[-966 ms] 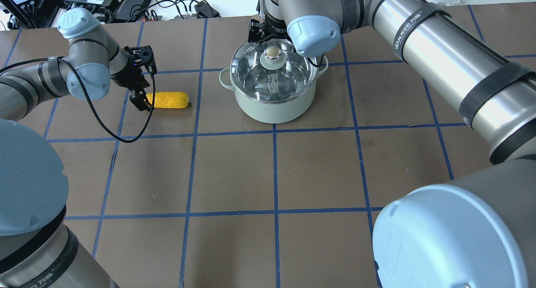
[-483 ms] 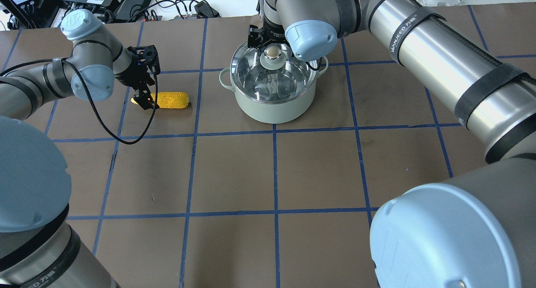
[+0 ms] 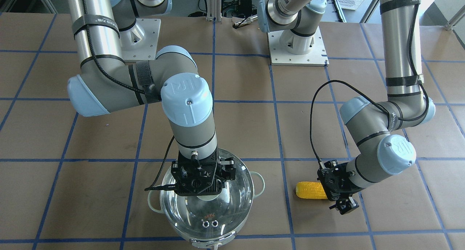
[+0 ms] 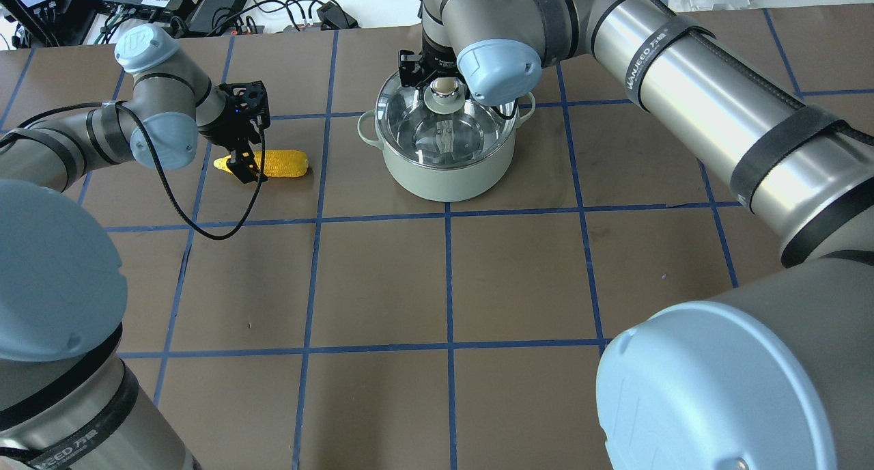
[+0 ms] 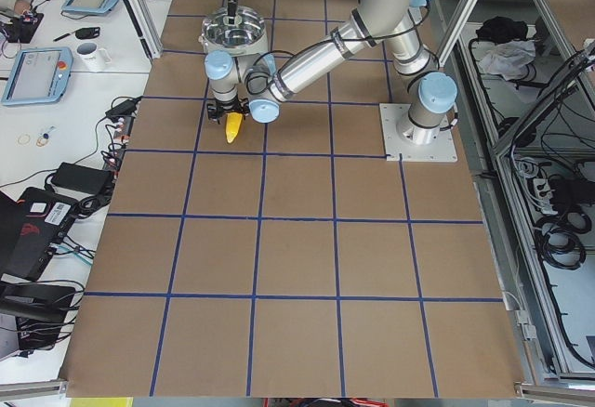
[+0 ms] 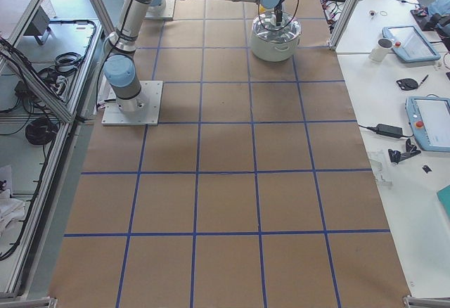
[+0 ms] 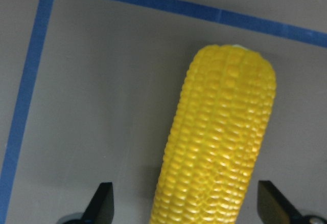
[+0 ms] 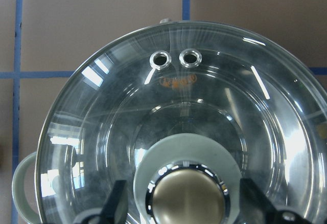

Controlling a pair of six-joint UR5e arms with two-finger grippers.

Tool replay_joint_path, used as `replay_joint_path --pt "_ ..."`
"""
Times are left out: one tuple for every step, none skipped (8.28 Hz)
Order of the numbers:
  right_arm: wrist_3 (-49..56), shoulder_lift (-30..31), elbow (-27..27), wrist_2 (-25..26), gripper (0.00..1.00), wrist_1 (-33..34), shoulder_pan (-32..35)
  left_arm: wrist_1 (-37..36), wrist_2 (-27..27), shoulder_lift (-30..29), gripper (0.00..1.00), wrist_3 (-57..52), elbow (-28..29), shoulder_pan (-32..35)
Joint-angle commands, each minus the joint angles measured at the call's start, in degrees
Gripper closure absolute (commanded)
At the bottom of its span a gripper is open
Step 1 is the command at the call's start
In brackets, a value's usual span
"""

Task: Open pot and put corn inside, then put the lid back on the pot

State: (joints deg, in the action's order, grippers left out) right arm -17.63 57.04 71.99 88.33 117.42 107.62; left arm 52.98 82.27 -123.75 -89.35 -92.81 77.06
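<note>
The pot [image 4: 444,176] stands on the counter [image 4: 382,279] with the lid [image 4: 478,125] seated on its rim. Above the pot, the right fingers [image 8: 118,203] are spread, one on each side of the lid's knob [image 8: 186,198] (whether they touch it I cannot tell). The corn [image 4: 283,162] lies flat on the counter, well apart from the pot on the robot's left of it, blunt end towards the pot. The left fingers [image 7: 102,206] are spread astride the corn's tapered half, with counter showing between one finger and the cob.
</note>
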Motion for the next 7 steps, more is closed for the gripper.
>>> replay_joint_path --pt "0.1 -0.2 0.1 0.0 0.48 0.0 0.4 -0.1 0.1 -0.6 0.19 -0.7 0.0 0.3" --pt "0.2 -0.1 0.1 0.0 0.57 0.0 0.4 -0.1 0.2 -0.6 0.73 -0.9 0.0 0.6" --pt "0.3 0.2 0.0 0.2 0.64 -0.1 0.4 -0.1 0.3 -0.5 1.00 -0.3 0.0 1.2" --pt "0.3 0.3 -0.1 0.3 0.66 -0.1 0.3 -0.1 0.5 -0.3 1.00 0.0 0.1 1.9" --pt "0.5 1.0 -0.4 0.6 0.66 -0.1 0.3 -0.1 0.9 0.5 1.00 0.2 0.2 2.8" --pt "0.7 1.4 -0.6 0.9 0.66 -0.1 0.3 0.0 1.0 2.4 1.00 0.7 0.2 4.1" --pt "0.8 2.2 -0.7 1.0 0.66 -0.2 0.3 0.2 1.0 5.1 1.00 2.8 0.3 4.8"
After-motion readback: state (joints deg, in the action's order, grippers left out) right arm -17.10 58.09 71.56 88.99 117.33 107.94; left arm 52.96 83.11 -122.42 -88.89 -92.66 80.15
